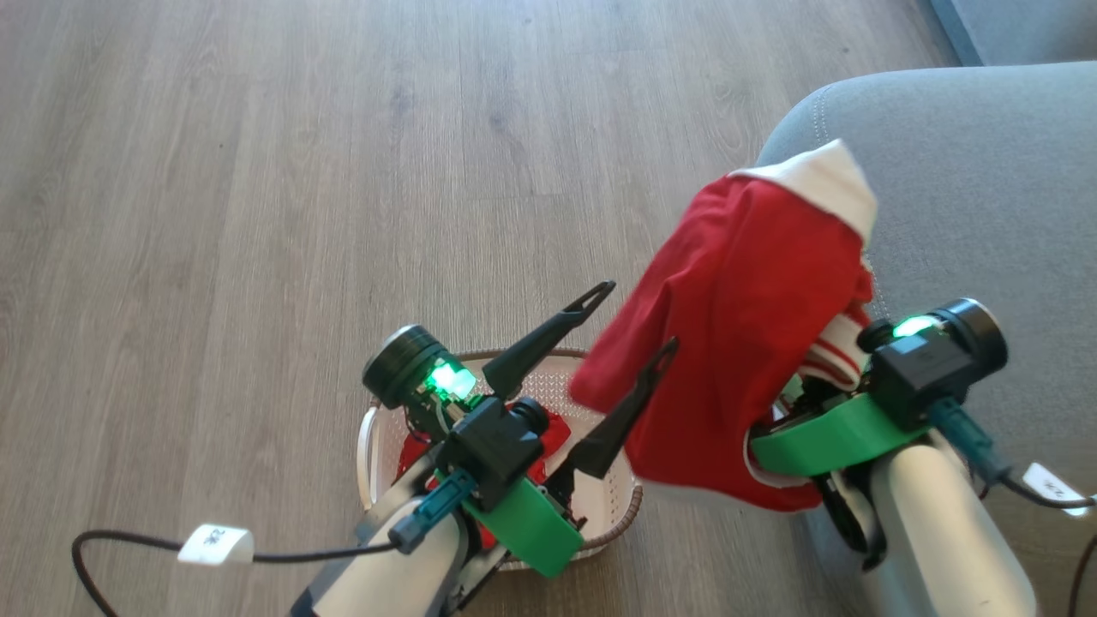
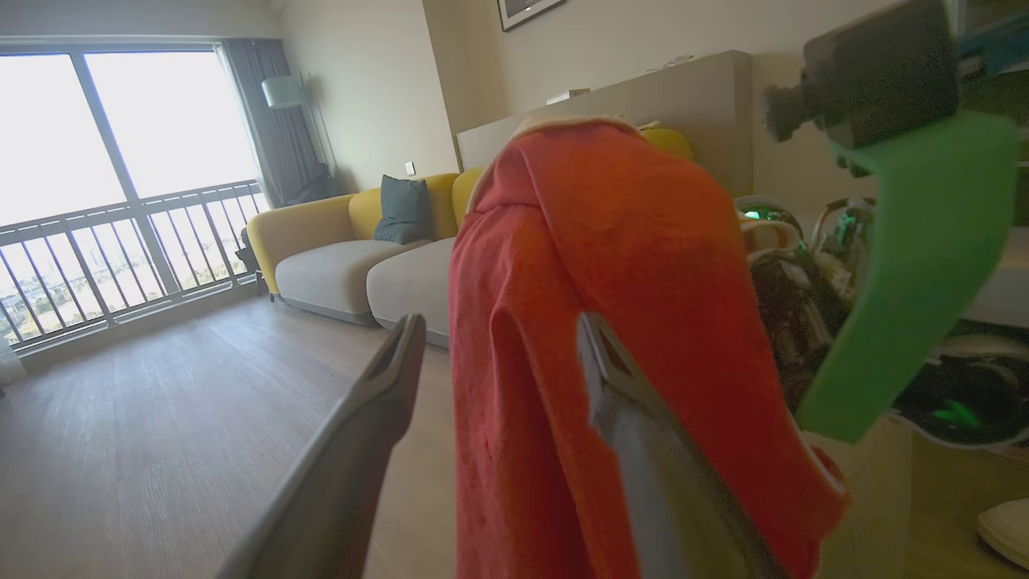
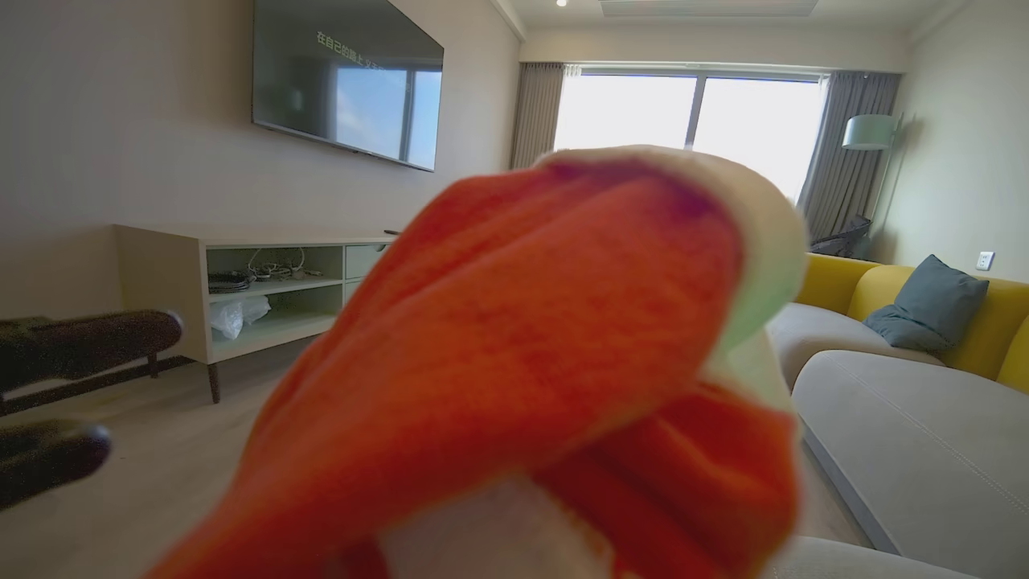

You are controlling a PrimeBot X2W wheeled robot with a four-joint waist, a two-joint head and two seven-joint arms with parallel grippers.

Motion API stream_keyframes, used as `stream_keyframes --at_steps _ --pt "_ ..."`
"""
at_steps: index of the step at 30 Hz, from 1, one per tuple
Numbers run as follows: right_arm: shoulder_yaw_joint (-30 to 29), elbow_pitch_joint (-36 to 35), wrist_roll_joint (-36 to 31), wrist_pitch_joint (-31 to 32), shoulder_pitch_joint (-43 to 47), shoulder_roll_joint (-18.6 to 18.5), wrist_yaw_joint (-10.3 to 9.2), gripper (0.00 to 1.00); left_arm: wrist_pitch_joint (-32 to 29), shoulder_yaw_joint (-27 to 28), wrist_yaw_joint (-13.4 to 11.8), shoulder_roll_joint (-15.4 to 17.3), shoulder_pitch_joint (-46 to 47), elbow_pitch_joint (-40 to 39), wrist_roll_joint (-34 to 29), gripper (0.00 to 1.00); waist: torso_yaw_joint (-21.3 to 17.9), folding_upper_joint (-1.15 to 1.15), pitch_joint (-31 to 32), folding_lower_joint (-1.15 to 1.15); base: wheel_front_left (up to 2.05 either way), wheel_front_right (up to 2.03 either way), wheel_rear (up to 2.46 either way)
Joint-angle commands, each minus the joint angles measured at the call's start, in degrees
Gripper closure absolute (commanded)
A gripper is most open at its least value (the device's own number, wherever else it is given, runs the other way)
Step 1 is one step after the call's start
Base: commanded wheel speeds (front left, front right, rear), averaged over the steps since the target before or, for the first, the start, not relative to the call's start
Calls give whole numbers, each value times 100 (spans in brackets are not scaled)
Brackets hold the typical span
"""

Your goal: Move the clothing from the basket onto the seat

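Your cream perforated plastic basket (image 1: 561, 377) holds red fabric clothing (image 1: 553, 433); your left gripper (image 1: 636, 319) stands apart, your right gripper (image 1: 801, 398) clamps a red white-trimmed garment (image 1: 737, 300).

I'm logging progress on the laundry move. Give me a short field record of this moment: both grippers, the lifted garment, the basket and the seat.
left gripper: open, above the basket, beside the lifted garment
right gripper: shut on the lifted garment, fingers hidden under it
lifted garment: red with white trim, held up in the air, not yet on the seat
basket: on the floor, with more red cloth inside
seat: grey cushion, to the right of the basket
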State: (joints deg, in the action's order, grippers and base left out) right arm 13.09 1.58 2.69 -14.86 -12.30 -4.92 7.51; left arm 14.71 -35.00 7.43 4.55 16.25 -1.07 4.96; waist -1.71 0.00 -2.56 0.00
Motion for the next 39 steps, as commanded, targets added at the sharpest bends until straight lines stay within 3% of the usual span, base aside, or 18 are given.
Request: stream_keyframes --at_steps 1,14,22,39 --pt "16 -277 80 -14 -156 111 -2 100 29 268 5 21 141 -161 -31 0 -1 0 0 0 0 0 0" --pt "-752 -455 491 -14 -277 190 -2 100 29 630 -59 118 -308 498 -277 0 -45 0 50 0 0 0 0" --pt "-990 -583 458 -14 -283 194 -2 100 29 857 -160 75 -598 801 -311 0 -43 0 69 0 0 0 0" --pt "-1229 -680 458 -14 -276 197 -2 100 29 764 -47 66 -1082 989 -336 0 -118 0 17 0 0 0 0"
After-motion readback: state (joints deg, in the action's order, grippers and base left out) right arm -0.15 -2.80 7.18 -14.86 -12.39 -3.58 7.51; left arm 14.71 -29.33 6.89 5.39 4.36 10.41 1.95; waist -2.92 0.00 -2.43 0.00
